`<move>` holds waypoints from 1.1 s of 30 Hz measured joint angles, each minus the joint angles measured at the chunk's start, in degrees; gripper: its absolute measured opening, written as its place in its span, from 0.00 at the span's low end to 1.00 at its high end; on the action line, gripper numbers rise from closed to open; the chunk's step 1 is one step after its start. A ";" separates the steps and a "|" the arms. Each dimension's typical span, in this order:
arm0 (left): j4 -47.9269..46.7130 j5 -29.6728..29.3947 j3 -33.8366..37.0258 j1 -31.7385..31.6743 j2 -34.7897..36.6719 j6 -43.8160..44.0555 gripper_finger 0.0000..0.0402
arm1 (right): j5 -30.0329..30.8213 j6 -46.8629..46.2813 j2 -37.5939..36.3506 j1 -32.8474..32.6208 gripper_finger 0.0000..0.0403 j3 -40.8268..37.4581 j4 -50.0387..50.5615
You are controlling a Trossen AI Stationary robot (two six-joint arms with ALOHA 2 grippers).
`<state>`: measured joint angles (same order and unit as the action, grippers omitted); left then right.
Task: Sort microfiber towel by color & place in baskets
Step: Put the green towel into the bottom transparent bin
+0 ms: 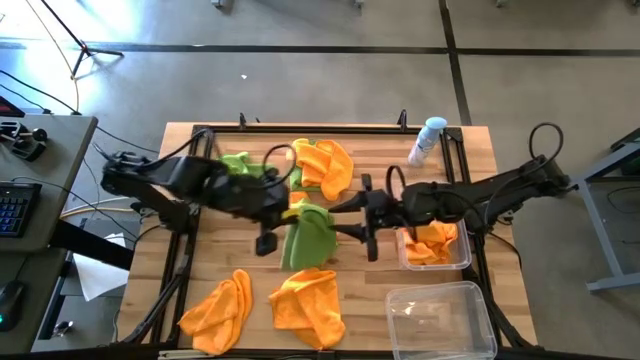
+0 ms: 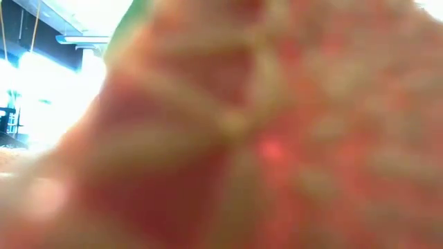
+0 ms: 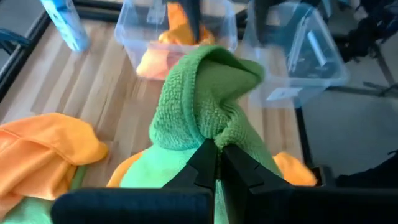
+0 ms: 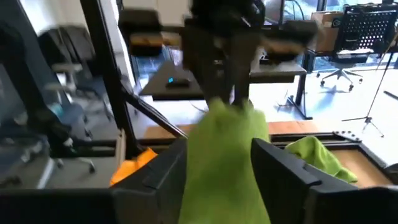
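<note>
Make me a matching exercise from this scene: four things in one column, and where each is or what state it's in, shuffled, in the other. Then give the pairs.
Things:
1. green towel
2. spray bottle
3. nearer basket
4. farther basket

Places or states:
A. holds an orange cloth
B. pinched in the left gripper, right gripper beside it
C. holds no cloth
D. standing near the table's far edge

Pairs: 1-B, 2-D, 3-C, 4-A

Grey concrete floor (image 1: 330,25), side desk (image 1: 35,190) with keyboard (image 1: 12,208) — wheeled office chair (image 4: 339,73), bright windows beyond.
</note>
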<state>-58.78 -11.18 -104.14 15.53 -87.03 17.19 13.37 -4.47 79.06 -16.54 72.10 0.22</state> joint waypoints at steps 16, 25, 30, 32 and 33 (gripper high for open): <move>13.04 7.86 0.00 -4.37 -2.88 -11.87 0.00 | 3.07 -1.23 15.44 1.67 0.56 23.08 29.16; 12.63 7.01 0.02 -4.20 -0.34 -11.89 0.00 | 3.12 -4.59 15.70 1.82 0.28 23.10 31.70; 14.62 6.49 0.02 -4.20 -0.32 -9.52 0.02 | 2.26 -4.59 15.70 1.78 0.03 23.12 32.37; 14.64 6.39 0.02 -4.20 -0.32 -9.61 0.05 | 2.19 -6.13 15.70 1.78 0.05 23.12 32.64; 14.67 6.36 0.02 -4.14 -0.33 -9.80 0.06 | 2.12 -7.07 15.68 1.75 0.07 23.14 33.07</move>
<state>-44.12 -4.82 -104.12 11.39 -87.37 7.38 15.49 -11.54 94.74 -14.79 95.24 33.29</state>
